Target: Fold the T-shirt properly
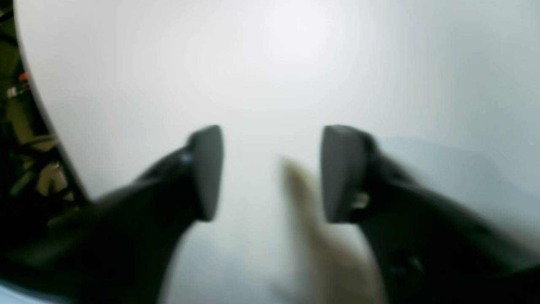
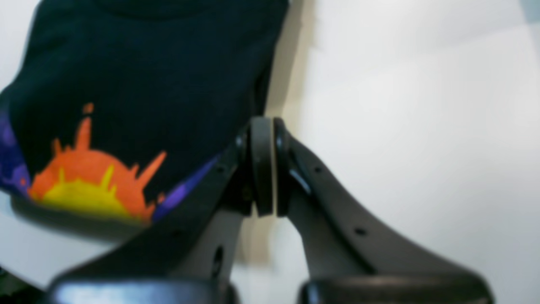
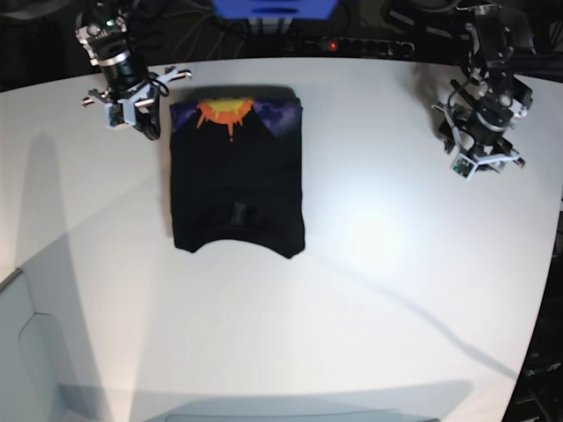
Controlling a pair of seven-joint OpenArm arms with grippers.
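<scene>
The black T-shirt (image 3: 237, 185) lies folded into a flat rectangle on the white table (image 3: 396, 264), left of centre in the base view. Its orange sun print (image 3: 226, 112) is at the far end. In the right wrist view the T-shirt (image 2: 147, 76) and its print (image 2: 88, 185) lie just left of my right gripper (image 2: 263, 169), which is shut pad against pad with nothing between. That gripper (image 3: 145, 119) hovers by the shirt's far left corner. My left gripper (image 1: 272, 173) is open and empty over bare table, and in the base view the left gripper (image 3: 479, 158) is far from the shirt at the far right.
Cables and a power strip (image 3: 352, 44) run behind the table's far edge, with a blue box (image 3: 268, 9) beside them. The table's curved rim (image 1: 42, 109) shows at the left of the left wrist view. A grey panel (image 3: 22, 352) sits at the near left corner.
</scene>
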